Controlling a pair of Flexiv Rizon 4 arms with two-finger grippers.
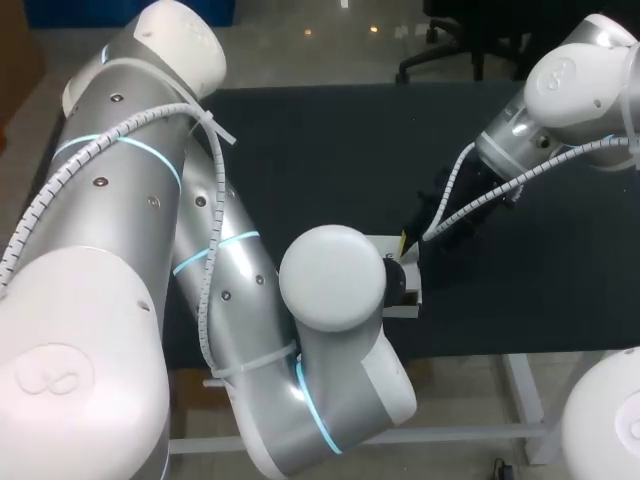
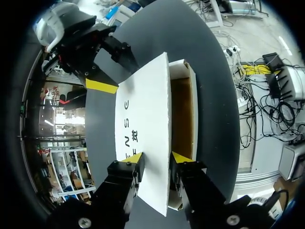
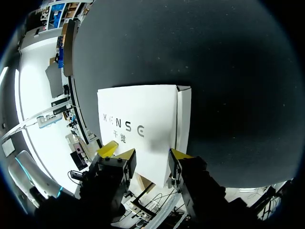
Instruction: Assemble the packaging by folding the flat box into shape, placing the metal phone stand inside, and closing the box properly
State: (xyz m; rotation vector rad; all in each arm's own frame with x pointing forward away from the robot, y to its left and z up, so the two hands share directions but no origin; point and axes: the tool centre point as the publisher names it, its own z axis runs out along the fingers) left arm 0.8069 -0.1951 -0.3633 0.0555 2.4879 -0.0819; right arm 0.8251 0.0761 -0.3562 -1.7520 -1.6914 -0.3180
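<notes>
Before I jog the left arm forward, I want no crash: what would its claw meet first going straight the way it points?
Probably the white box lid, whose edge lies between the open fingers of the left claw; depth is unclear.

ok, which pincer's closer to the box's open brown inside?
Left. Left pincer straddles the free edge of the lid, one finger over the brown inside. Right pincer sits at the lid's far corner, away from the opening.

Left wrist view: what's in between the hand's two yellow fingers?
The white box lid: its open edge sits between the left hand's fingers. The left wrist view shows this.
</notes>
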